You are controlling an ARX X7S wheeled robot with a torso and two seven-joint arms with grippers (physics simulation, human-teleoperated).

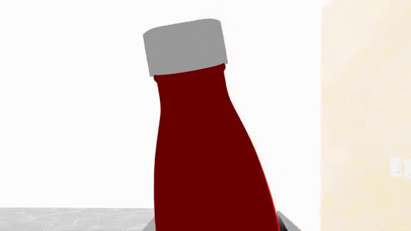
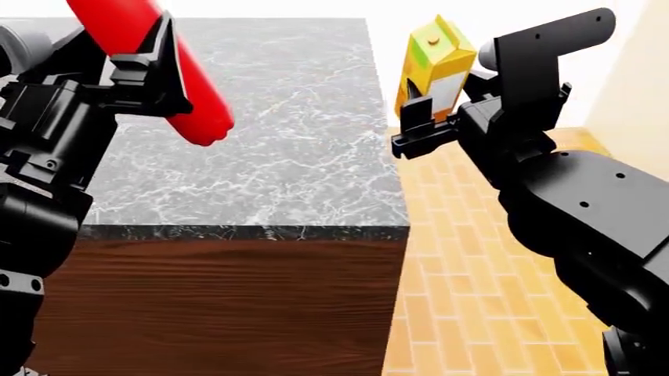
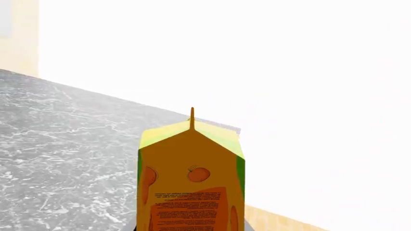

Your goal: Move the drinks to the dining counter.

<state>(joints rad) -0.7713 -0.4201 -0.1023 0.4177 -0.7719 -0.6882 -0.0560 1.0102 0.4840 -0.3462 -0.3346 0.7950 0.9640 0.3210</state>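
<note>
My left gripper [image 2: 146, 66] is shut on the tall red bottle [image 2: 157, 63], which hangs tilted above the left part of the dining counter [image 2: 282, 141]. The left wrist view shows that red bottle [image 1: 205, 154] with its grey cap [image 1: 185, 46] filling the frame. My right gripper [image 2: 424, 125] is shut on the yellow-orange gable-top carton [image 2: 434, 66], held upright in the air just past the counter's right edge, over the floor. The right wrist view has the carton [image 3: 190, 183] close up, with the marble top [image 3: 57, 144] behind it. No can is in view.
The counter's dark-wood front panel [image 2: 209, 305] faces me. Tan brick-pattern floor [image 2: 460, 298] runs along the counter's right side. A cream wall [image 2: 632, 86] stands at the far right.
</note>
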